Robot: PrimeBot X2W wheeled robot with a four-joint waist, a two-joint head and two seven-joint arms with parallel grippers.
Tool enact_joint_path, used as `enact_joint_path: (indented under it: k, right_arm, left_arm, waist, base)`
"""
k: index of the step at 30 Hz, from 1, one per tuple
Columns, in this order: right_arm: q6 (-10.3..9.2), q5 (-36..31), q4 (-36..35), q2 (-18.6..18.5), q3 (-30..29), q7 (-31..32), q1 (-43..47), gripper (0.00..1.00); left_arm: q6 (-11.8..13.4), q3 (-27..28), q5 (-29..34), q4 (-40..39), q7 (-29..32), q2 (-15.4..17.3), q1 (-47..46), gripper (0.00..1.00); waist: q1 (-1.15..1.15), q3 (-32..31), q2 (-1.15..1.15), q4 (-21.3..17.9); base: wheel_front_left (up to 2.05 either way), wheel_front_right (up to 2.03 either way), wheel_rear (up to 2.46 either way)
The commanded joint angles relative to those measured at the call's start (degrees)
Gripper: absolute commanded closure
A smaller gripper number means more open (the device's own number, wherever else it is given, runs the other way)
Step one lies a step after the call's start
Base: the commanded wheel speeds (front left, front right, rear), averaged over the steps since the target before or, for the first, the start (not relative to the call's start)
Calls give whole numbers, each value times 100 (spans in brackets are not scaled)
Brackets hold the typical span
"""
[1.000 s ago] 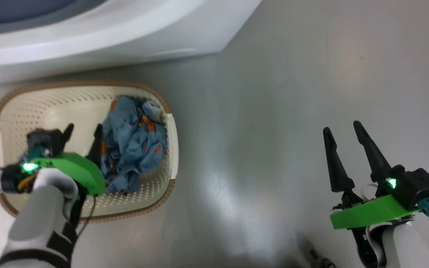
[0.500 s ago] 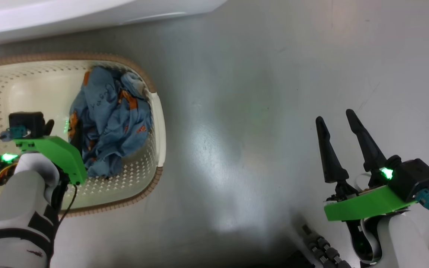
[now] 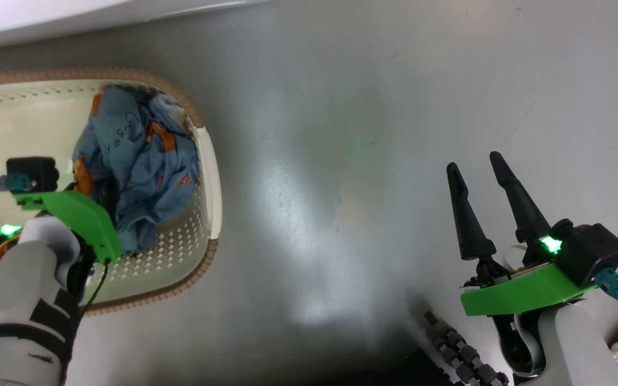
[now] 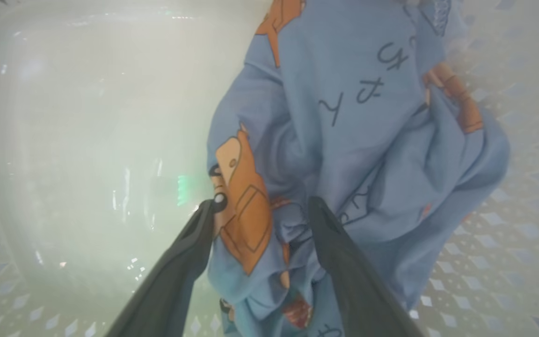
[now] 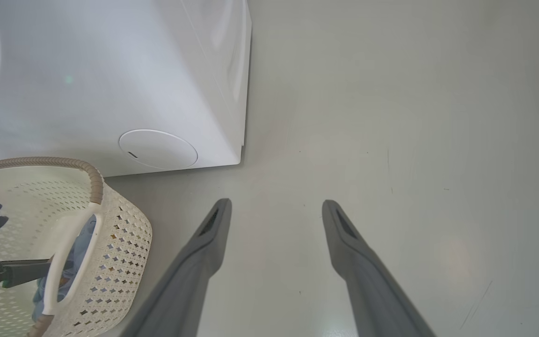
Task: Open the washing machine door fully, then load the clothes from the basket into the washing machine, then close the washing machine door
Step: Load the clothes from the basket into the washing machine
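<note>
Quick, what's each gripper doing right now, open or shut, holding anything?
Left gripper: open, straddling the clothes in the basket, not gripping.
Right gripper: open, empty, above the floor.

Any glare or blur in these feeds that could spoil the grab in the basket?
Head view: broad pale glare on the floor right of the basket; the clothes read clearly. Left wrist view: basket bottom washed out and hazy, with a green glint; fabric print sharp. Right wrist view: even, soft light, no strong glare.
</note>
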Motion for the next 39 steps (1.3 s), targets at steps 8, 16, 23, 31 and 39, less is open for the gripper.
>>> enact_joint_path:
  k: [8, 16, 23, 31, 39]
  right_arm:
    - [10, 169, -75, -27, 198, -67, 48, 0]
    - [10, 236, -52, -27, 230, -67, 20, 0]
    - [10, 275, -56, -27, 273, -67, -19, 0]
    - [10, 282, -77, -27, 252, -67, -1, 0]
    - [10, 204, -82, -27, 136, -67, -56, 0]
  left_arm:
    - [-9, -456, -917, -760, 465, 321, 221, 0]
    - [-9, -1059, -1693, -1487, 593, 593, 287, 0]
    - [-9, -1647, -1885, -1483, 611, 915, 95, 0]
    - [-9, -1983, -1718, -878, 410, 784, -321, 82]
    - [-9, -2145, -1921, -694, 44, 594, -412, 100]
  waist:
    - [0, 117, 0, -106]
    - [0, 192, 0, -137]
    - [0, 306, 0, -226]
    - [0, 430, 0, -289]
    - [0, 317, 0, -174]
  base:
    - [0, 0, 0]
    - [0, 0, 0]
    - [0, 0, 0]
    - [0, 0, 0]
    - [0, 0, 0]
